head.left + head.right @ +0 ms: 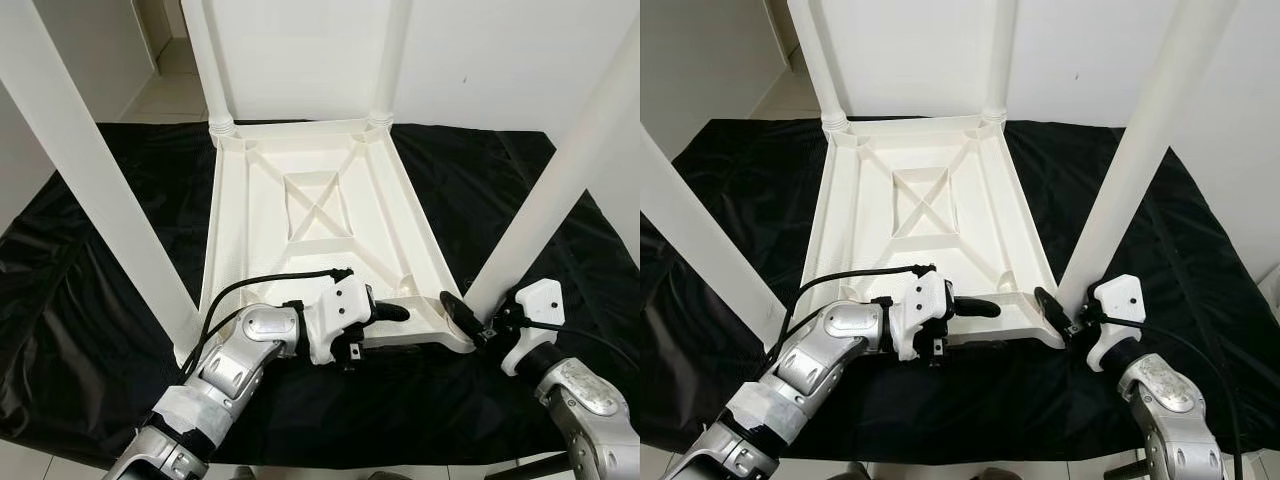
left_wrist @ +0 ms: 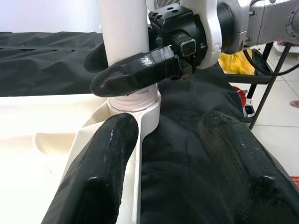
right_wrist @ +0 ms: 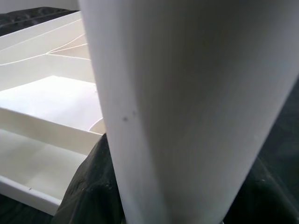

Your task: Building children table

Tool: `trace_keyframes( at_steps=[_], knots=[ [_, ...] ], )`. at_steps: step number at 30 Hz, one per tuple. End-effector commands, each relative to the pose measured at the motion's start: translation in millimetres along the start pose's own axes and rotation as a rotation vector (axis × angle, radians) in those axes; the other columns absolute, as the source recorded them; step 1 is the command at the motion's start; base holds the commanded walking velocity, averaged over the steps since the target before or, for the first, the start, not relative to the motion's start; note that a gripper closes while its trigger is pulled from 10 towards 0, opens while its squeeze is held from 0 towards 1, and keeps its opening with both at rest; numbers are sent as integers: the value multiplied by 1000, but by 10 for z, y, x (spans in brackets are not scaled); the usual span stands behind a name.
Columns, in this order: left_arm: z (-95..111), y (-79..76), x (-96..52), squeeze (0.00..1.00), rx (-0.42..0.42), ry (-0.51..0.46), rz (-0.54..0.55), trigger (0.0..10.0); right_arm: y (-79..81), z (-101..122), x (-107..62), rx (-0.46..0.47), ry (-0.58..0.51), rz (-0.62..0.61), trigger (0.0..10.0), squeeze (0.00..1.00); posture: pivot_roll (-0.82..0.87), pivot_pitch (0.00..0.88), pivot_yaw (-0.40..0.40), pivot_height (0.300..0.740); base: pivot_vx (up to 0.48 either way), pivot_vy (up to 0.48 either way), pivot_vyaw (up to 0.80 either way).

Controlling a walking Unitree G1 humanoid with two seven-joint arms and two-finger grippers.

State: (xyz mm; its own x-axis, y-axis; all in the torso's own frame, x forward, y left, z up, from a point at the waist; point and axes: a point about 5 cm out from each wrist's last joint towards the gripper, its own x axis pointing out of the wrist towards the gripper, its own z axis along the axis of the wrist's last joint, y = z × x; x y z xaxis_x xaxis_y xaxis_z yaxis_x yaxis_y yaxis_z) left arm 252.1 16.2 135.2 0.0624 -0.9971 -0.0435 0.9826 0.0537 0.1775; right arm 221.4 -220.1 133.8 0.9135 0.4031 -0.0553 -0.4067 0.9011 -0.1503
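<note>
The right hand clasped the white plastic table leg at its socket on the upturned white tabletop; the left hand hovered open, empty. Seating that leg firmly likely came next.

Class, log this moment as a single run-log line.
tabletop upside down, four legs in | right gripper clasps near-right leg base | left gripper at near edge

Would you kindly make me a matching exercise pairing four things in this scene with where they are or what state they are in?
Things:
1. tabletop
2. black sheet
3. right gripper
4. left gripper

Places or states:
A. spread over the work table under everything
B. closed around the base of the near right leg
C. lying upside down with legs pointing up
D. open, above the near edge of the tabletop

Pairs: 1-C, 2-A, 3-B, 4-D
</note>
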Motion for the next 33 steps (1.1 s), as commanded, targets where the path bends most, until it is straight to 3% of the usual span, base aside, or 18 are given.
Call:
trace_keyframes(
  at_steps=[1,7,9,13,17,18,20,22,26,32,33],
  knots=[
    [7,-23,13,0,3,5,-44,10000,10,-5,-7,12,4,-16,10000,0,-91,0,26,740,0,0,0],
    [9,-22,24,0,3,4,-48,10000,56,3,71,66,23,-255,10000,0,-105,2,36,740,0,0,0],
    [11,-25,28,0,3,3,-49,10000,77,5,79,72,20,-277,10000,0,-105,2,36,740,0,0,0],
    [17,-35,46,0,2,-5,-57,10000,239,-23,99,174,19,-465,10000,0,-117,6,38,740,0,0,0],
    [18,-40,55,0,-1,-8,-60,10000,297,-24,108,163,30,-518,10000,0,-124,6,39,740,0,0,0],
    [13,-61,72,0,-5,-10,-68,10000,416,6,139,199,26,-624,10000,0,-131,8,32,740,0,0,0],
    [13,-61,72,0,-5,-10,-68,10000,416,6,139,199,26,-624,10000,0,-131,8,32,740,0,0,0],
    [8,-75,85,0,-10,-11,-73,10000,600,76,204,226,19,-675,10000,0,-133,7,29,740,0,0,0],
    [7,-77,88,0,-12,-12,-74,10000,652,95,230,224,15,-667,10000,0,-133,6,29,740,0,0,0],
    [-7,-76,86,0,-20,-10,-71,10000,604,69,197,224,38,-707,10000,0,-130,1,25,740,0,0,0],
    [-10,-73,81,0,-19,-8,-66,10000,593,64,185,236,29,-701,10000,1000,-126,0,22,740,0,0,0]
  ],
)
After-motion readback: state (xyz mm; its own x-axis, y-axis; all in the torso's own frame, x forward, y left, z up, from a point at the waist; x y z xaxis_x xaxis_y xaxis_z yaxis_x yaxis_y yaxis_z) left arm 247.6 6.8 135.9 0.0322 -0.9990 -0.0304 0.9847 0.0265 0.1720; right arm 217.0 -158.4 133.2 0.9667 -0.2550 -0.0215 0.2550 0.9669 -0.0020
